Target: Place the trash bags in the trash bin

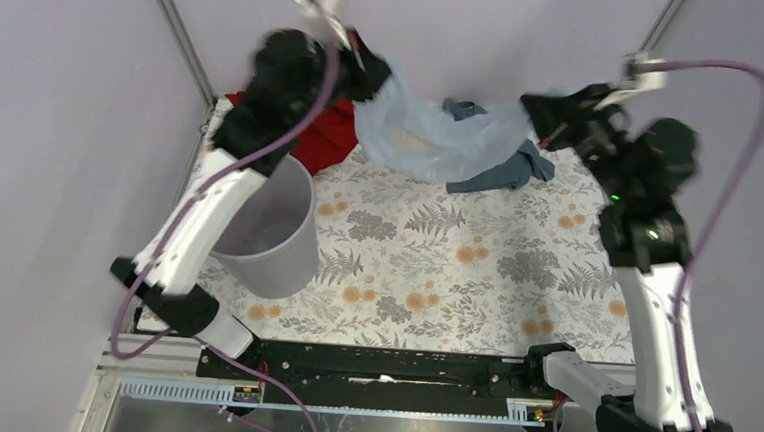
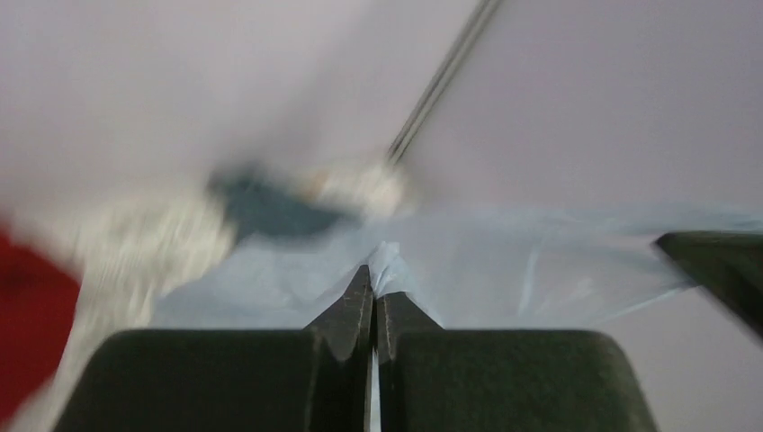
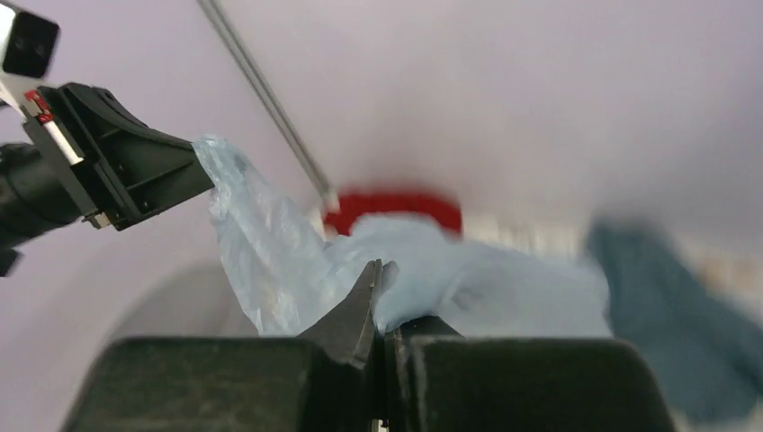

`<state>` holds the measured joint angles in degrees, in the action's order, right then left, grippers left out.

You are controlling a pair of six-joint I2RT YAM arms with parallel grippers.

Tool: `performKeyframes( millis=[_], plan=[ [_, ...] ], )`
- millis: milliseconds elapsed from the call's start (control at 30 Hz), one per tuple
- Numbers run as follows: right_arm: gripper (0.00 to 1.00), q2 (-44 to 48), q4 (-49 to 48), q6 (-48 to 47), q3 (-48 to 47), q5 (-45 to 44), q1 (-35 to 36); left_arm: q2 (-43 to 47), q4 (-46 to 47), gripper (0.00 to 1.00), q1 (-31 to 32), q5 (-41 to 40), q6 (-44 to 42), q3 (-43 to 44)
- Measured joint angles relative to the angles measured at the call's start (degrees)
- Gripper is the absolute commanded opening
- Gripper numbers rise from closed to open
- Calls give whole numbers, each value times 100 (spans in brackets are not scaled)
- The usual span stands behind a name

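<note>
The pale blue translucent trash bag (image 1: 433,129) hangs stretched between my two grippers above the far side of the table. My left gripper (image 1: 377,75) is shut on its left edge; in the left wrist view the film (image 2: 504,270) pokes out between the shut tips (image 2: 376,286). My right gripper (image 1: 533,107) is shut on its right edge; in the right wrist view the bag (image 3: 468,283) bunches over the tips (image 3: 385,288). The light grey trash bin (image 1: 279,232) stands upright at the left, below my left arm, with its mouth uncovered.
A red cloth (image 1: 325,137) lies at the back left beside the bin. A teal-blue cloth (image 1: 506,169) lies under and behind the bag at the back right. The table has a floral cover (image 1: 435,269). Purple cables loop over both arms.
</note>
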<state>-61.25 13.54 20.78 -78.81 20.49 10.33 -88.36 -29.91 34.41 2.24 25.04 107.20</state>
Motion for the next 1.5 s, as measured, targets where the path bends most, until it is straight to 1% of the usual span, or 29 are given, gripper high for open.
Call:
performKeyframes(
  millis=[67, 100, 167, 233, 300, 367, 433, 533, 600, 700, 767, 833, 900, 967, 1033, 1133, 1233, 1300, 1400, 1467, 1500],
  plan=[
    [0, 219, -431, -17, -804, 2, 0, 251, 634, 0, 2, 267, 37, 745],
    [0, 400, -601, -15, -931, 9, 0, 546, 975, 0, 2, 365, 63, 763],
    [0, 966, -988, 2, -710, 15, 0, 1331, 1633, 0, 15, 439, 151, 173],
    [0, 1502, -1287, 46, -162, 22, 4, 2017, 1910, 0, 13, 354, 245, -485],
    [0, 1770, -1414, 118, 470, 22, 4, 2315, 2020, 0, 7, 192, 326, -955],
    [0, 1790, -1368, 225, 1193, 133, 4, 2350, 2039, 0, 7, 131, 396, -1497],
    [0, 1650, -1093, 350, 1989, 317, 4, 2284, 1832, 0, 7, 160, 479, -2271],
    [0, 1436, -518, 575, 2835, 555, -2, 1937, 1235, 0, 9, 304, 649, -3012],
    [0, 1537, -205, 739, 3097, 767, 0, 1729, 723, 0, 94, 400, 796, -3259],
    [0, 1998, 9, 938, 3182, 1067, 0, 1740, 317, 0, 553, 264, 909, -3331],
    [0, 2378, 181, 920, 3101, 1187, 0, 1873, 256, 0, 1091, 94, 951, -3331],
    [0, 2579, 595, 706, 2769, 1255, 0, 2024, 227, 0, 1598, -90, 957, -3320],
    [0, 2586, 946, 422, 2308, 1311, 0, 2100, 96, 0, 1989, -299, 957, -3215],
    [0, 2524, 1196, 149, 1875, 1368, 0, 2114, 13, 0, 2297, -553, 960, -3095],
    [0, 2503, 1272, 7, 1687, 1480, 0, 2116, -4, 0, 2568, -789, 988, -3038],
    [0, 2494, 1016, 138, 1825, 1832, 0, 2092, 42, 0, 2839, -935, 1078, -3038],
    [0, 2350, 496, 658, 2199, 2234, 0, 1893, 214, 0, 2983, -973, 1174, -2920],
    [1, 2079, 289, 960, 2295, 2470, 0, 1679, 396, 0, 3018, -1021, 1261, -2796],
    [9, 1801, 199, 1069, 2306, 2616, 0, 1451, 562, 0, 3034, -1198, 1449, -2728],
    [17, 1777, 188, 1078, 2339, 2702, 0, 1401, 568, 0, 3034, -1342, 1580, -2728],
    [22, 1784, 118, 1099, 2363, 2789, 0, 1397, 584, 0, 3034, -1458, 1668, -2728]
  ],
)
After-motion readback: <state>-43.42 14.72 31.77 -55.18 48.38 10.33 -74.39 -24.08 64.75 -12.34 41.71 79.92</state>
